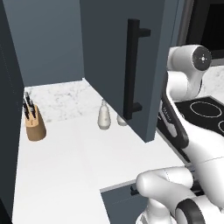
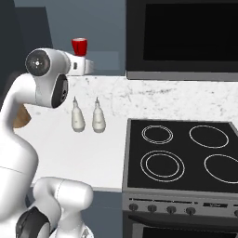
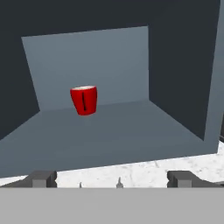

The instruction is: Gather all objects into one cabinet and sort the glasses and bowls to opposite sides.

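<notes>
Mug point(image 3: 84, 100), glossy red, stands alone toward the left of the cabinet point(image 3: 109, 131) shelf, handle facing the gripper point(image 3: 112, 178), whose jaws are wide apart and empty. It looks light, rigid, slick and breakable; gripping across the body seems safest.

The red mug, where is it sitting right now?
The red mug stands upright on the shelf inside the open cabinet, left of the middle in the hand view, toward the back wall, with the open tool facing it.

Cabinet point(image 3: 109, 140) shelf bare and open but for red mug point(image 3: 84, 100) mid-left
</notes>
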{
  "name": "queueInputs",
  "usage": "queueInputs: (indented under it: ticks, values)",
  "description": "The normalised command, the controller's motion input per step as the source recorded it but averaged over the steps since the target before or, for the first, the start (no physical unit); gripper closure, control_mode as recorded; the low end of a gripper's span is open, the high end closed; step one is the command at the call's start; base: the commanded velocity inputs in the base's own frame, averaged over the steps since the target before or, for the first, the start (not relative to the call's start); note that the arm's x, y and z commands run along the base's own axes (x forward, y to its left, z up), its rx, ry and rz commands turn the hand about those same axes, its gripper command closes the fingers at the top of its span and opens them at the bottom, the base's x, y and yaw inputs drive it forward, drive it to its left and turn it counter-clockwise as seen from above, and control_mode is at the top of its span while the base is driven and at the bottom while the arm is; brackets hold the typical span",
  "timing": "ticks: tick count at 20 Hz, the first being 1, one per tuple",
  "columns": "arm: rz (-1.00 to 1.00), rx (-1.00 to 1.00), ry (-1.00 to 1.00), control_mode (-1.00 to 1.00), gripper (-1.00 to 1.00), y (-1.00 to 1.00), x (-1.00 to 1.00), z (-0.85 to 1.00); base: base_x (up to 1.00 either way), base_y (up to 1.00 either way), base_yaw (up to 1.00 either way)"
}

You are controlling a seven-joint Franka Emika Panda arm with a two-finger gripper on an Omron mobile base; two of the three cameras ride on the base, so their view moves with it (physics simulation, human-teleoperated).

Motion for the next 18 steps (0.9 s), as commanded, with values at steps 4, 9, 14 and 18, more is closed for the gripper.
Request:
queueInputs:
  ticks: [4,9,14,18]
  values:
    - [0.03,0.0,-0.07,-1.0,-1.0,0.0,0.24,0.23,0.0,0.0,0.0]
    - [0.04,0.0,-0.05,-1.0,-1.0,0.0,0.17,0.14,0.0,0.0,0.0]
    - [0.04,0.0,0.0,-1.0,-1.0,0.05,0.08,0.0,0.0,0.0,0.0]
    - [0.02,0.0,0.0,-1.0,-1.0,0.19,0.1,0.0,0.0,0.0,0.0]
